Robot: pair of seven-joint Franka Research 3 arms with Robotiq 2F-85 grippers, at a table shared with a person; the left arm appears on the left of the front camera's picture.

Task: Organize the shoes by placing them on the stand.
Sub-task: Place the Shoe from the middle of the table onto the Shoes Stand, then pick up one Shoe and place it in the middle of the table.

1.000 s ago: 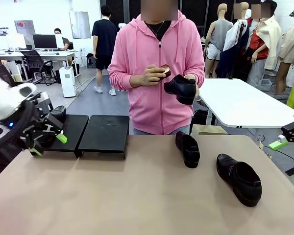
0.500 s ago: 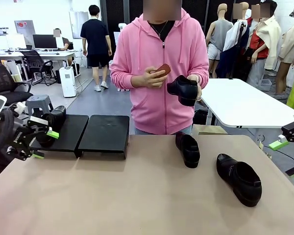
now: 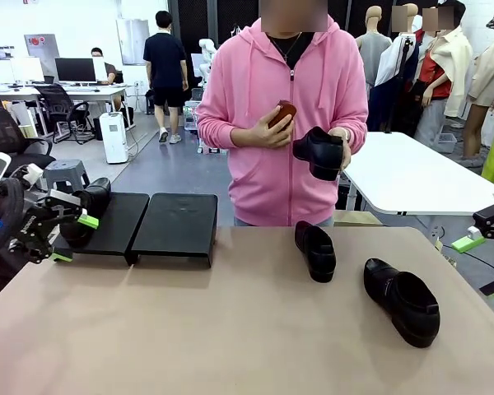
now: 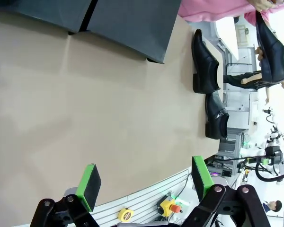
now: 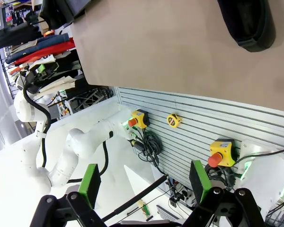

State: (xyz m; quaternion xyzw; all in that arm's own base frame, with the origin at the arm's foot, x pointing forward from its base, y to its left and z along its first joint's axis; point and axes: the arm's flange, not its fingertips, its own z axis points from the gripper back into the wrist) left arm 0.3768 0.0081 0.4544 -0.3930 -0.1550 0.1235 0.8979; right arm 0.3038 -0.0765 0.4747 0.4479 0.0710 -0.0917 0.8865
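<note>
Nearest shoe [image 3: 402, 301] lies on the table [image 3: 189, 329], right side, and a second shoe [image 3: 316, 250] sits farther back near the middle. Right gripper [image 3: 480, 265] is off the right edge and left gripper [image 3: 74, 239] is just before the stand [image 3: 177, 222], both spread wide and empty. Third shoe [image 3: 95, 196] sits on the stand's left end, and past the table a person [image 3: 263, 181] holds the fourth shoe [image 3: 319, 153] at chest height.
</note>
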